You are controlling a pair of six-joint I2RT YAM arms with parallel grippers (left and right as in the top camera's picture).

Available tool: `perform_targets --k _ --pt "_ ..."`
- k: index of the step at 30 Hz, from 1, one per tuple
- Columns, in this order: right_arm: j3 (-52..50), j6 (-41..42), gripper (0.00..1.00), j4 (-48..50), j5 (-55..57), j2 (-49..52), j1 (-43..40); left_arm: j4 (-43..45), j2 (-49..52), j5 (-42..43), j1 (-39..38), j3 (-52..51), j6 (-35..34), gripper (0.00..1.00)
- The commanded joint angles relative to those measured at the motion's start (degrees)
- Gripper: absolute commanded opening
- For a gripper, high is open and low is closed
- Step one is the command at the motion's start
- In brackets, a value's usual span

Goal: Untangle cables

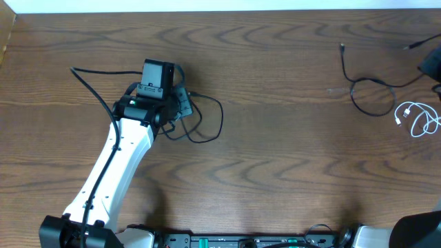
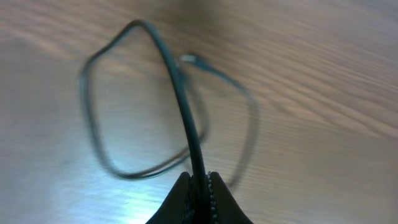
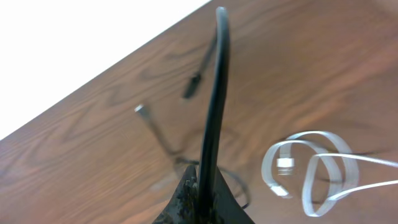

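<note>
We take the white cable (image 3: 308,135) as our mark: it lies in flat loops on the wooden table (image 1: 275,172), with a small plug inside one loop. Near it, the right gripper (image 3: 200,183) has its jaws pressed together on the nearer black cable (image 3: 214,93), which rises out of the fingers. That cord's slack and two plug ends lie on the wood just beside the white cable, and we cannot tell whether the two cords touch. Well apart from the white cable, across the table, the left gripper (image 2: 200,179) is clamped on the farther black cable (image 2: 180,93). This cord runs from the jaws into a loose loop resting on the wood, and the blurred wrist view hides its finer detail
</note>
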Motion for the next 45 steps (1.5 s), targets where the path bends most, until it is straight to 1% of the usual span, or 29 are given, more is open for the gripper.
perform_targets --k 1,5,8,15,20,22,24,26,27,28,29,30,31,33,34,36,37,38,39,43,45 --pt "0.5 -0.9 0.01 -2.4 -14.4 -0.2 2.0 1.4 -0.2 9.9 -1.4 0.4 2.7 0.08" --pt "0.0 -0.8 0.01 -7.4 -14.6 -0.2 6.0 2.7 -0.2 9.9 -4.1 0.4 3.8 0.08" --pt "-0.8 -0.8 0.01 -8.3 -16.2 -0.1 9.2 3.6 -0.2 9.7 -5.7 0.4 3.8 0.08" --pt "-1.4 -0.8 0.01 -7.1 -27.8 0.0 16.8 3.8 -0.1 9.3 -6.5 0.4 3.8 0.08" --pt "-1.4 -0.7 0.01 -4.2 -40.2 0.0 18.9 3.8 -0.1 9.3 -6.5 0.4 3.8 0.08" --pt "-1.4 0.5 0.01 -2.9 -42.9 0.0 19.3 3.8 -0.1 9.3 -6.5 0.4 3.8 0.08" --pt "-1.4 1.3 0.02 -1.8 -43.0 0.0 19.4 3.8 -0.1 9.3 -6.5 0.4 3.8 0.08" --pt "-1.4 1.3 0.04 -2.3 -39.3 0.0 19.4 3.8 -0.1 9.3 -6.5 0.4 3.8 0.09" --pt "-1.4 1.3 0.06 -3.2 -36.1 0.0 19.4 3.8 -0.1 9.3 -6.5 0.4 3.8 0.13" --pt "-1.4 1.3 0.15 -4.7 -31.9 0.0 19.4 3.8 -0.1 9.3 -6.5 0.4 3.8 0.17" --pt "-1.4 1.3 0.26 -5.8 -29.1 0.0 19.4 3.8 -0.1 9.3 -6.5 0.4 3.8 0.27" --pt "-1.4 1.3 0.28 -7.9 -24.0 0.0 19.4 3.8 -0.1 9.3 -6.5 0.4 3.8 0.38" --pt "-1.4 1.3 0.31 -10.8 -17.3 0.0 19.5 3.8 -0.1 9.3 -6.5 0.4 3.8 0.51" --pt "-1.4 1.3 0.38 -13.7 -9.8 0.0 19.6 3.8 -0.1 9.3 -6.5 0.4 3.8 0.66" --pt "-1.4 1.3 0.45 -15.0 -6.4 0.0 19.6 3.8 -0.1 9.3 -6.5 0.4 3.8 0.71" --pt "-1.6 1.3 0.56 -17.5 0.1 0.0 19.6 3.8 -0.1 9.7 -6.5 0.4 3.8 0.79" --pt "-1.7 1.3 0.59 -17.7 0.7 0.0 19.6 3.8 -0.1 9.7 -6.6 0.4 3.8 0.8" --pt "-2.3 1.3 0.62 -17.7 0.8 0.0 19.6 3.8 -0.1 9.7 -7.4 0.4 3.8 0.84" --pt "-2.5 1.3 0.62 -17.7 0.8 0.0 19.6 3.8 -0.1 9.7 -7.9 0.4 4.3 0.85" --pt "-3.9 0.5 0.63 -17.7 0.8 0.0 19.6 3.6 0.2 9.0 -11.6 0.4 12.9 0.87" --pt "-5.0 0.4 0.64 -17.5 0.8 0.0 19.6 3.1 0.5 4.7 -13.2 0.4 16.0 0.88"
